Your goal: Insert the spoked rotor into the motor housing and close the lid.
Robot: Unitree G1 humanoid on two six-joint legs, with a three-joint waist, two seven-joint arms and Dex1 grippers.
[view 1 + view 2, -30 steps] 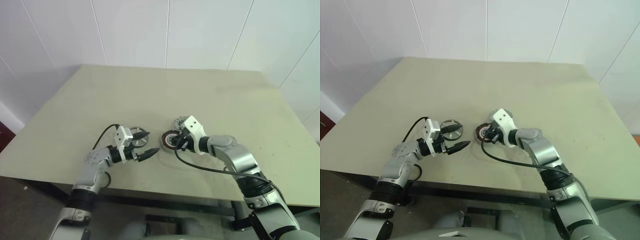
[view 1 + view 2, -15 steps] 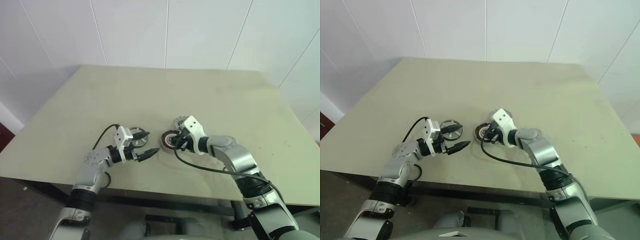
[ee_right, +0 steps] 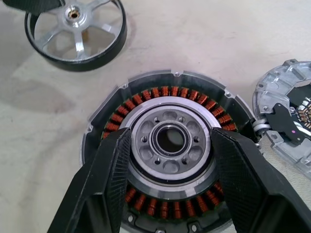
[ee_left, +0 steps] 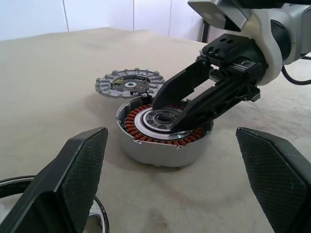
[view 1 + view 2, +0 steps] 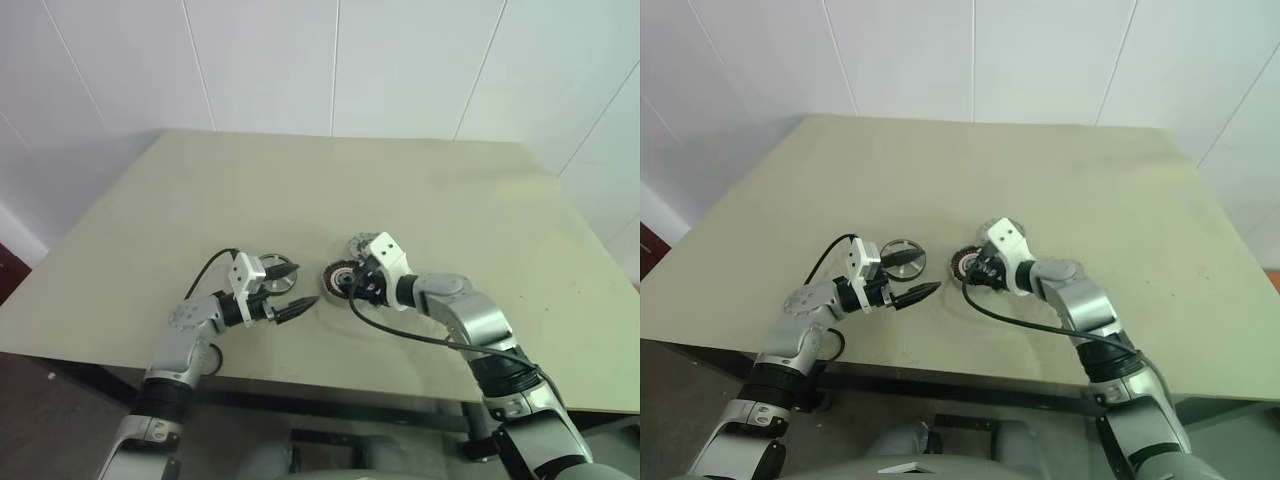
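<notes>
Lying flat on the beige table [image 5: 450,190], round silver motor housing with copper windings [image 4: 163,133] opens upward, right gripper [image 4: 167,109] angled down over its centre, black fingers [image 3: 109,187] parted, holding nothing, left gripper [image 5: 295,290] level nearby, spread wide, empty.

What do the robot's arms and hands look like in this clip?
Both arms are silver-grey metal with black joint bands. Each wrist carries a white block, and a black cable loops from it along the forearm. The left hand and right hand each have two black tapered fingers with finely textured inner pads.

Right end effector [image 4: 187,104] blocks motor housing [image 4: 163,141] top; left approach clear.
</notes>
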